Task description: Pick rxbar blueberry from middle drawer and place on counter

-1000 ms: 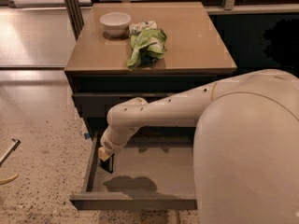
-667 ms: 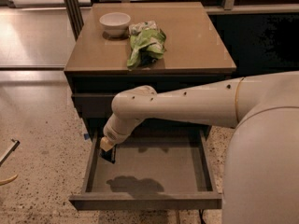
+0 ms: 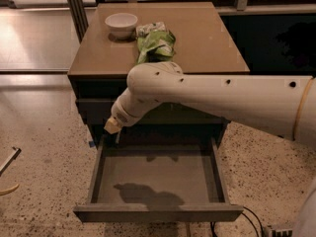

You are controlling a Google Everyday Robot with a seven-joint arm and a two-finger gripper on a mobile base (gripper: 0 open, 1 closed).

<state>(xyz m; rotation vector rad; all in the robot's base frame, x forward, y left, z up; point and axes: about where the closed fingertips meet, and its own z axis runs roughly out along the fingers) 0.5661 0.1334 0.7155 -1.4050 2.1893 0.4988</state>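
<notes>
Lifted higher, end effector (image 3: 113,127) hangs above back-left of middle drawer (image 3: 168,174).

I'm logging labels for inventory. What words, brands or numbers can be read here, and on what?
Snack bag on the counter: print is there, too blurred to read.
Bowl, drawer, arm: no text seen.
Gripper, above the drawer's back left corner: no text seen.

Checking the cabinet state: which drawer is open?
The lower drawer, pulled out; the drawer front above it is shut. The claw hangs over the open drawer's back-left corner.
</notes>
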